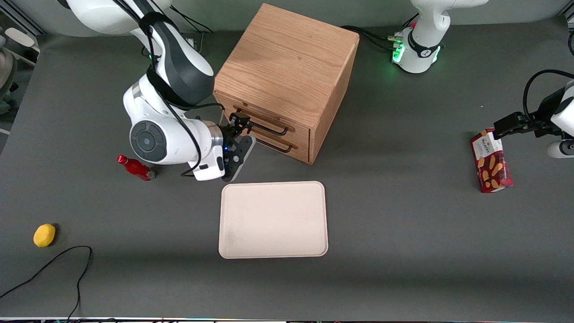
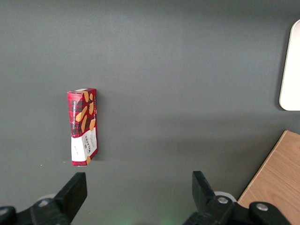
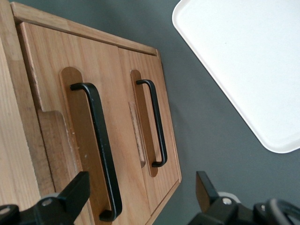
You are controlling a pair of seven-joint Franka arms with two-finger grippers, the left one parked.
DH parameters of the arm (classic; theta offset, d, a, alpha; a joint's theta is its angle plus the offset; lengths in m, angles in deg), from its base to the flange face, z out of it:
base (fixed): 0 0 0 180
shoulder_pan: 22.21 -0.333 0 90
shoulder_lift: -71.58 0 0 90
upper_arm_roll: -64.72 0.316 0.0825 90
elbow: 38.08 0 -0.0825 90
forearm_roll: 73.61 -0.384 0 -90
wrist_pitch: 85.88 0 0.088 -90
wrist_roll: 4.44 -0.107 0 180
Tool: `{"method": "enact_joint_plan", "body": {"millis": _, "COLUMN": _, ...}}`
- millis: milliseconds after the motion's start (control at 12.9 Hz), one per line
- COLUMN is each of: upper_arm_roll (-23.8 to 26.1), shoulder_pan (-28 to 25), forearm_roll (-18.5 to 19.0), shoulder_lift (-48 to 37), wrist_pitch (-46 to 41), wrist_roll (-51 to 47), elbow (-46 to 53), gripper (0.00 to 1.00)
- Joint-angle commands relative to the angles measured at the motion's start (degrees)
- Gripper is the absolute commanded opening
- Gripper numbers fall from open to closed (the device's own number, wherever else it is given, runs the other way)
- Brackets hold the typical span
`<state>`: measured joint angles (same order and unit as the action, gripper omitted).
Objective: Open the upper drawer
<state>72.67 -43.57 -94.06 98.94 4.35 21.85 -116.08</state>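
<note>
The oak cube cabinet (image 1: 287, 63) stands at the middle of the table. Its upper drawer (image 1: 269, 122) is shut, flush with the front, and carries a thin black wire handle (image 1: 271, 129). The matching lower drawer's handle (image 1: 277, 146) sits just below it. My right gripper (image 1: 241, 131) is open and empty, in front of the drawer fronts near the handle ends, touching nothing. In the right wrist view the upper handle (image 3: 99, 145) runs toward one finger (image 3: 70, 192), the lower handle (image 3: 157, 123) is beside it, and the gripper (image 3: 140, 197) spans both.
A cream tray (image 1: 273, 190) lies nearer the front camera than the cabinet; it also shows in the right wrist view (image 3: 243, 61). A red bottle (image 1: 134, 168), a yellow ball (image 1: 44, 235) and a black cable (image 1: 54, 264) lie toward the working arm's end. A red cookie box (image 1: 491, 161) lies toward the parked arm's end.
</note>
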Motion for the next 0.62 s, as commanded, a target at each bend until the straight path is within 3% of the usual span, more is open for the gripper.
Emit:
{"method": "enact_joint_plan", "body": {"millis": 0, "upper_arm_roll": -0.56, "shoulder_pan": -1.92, "forearm_roll": 0.14, "shoulder_lift": 0.24, "wrist_pitch": 0.12, "wrist_roll": -1.94, "elbow": -0.57, "gripper": 1.0}}
{"method": "enact_joint_plan", "body": {"millis": 543, "upper_arm_roll": -0.74, "shoulder_pan": -3.51, "forearm_roll": 1.37, "shoulder_lift": 0.06, "wrist_pitch": 2.31, "wrist_roll": -2.56, "elbow": -3.38, "gripper": 1.0}}
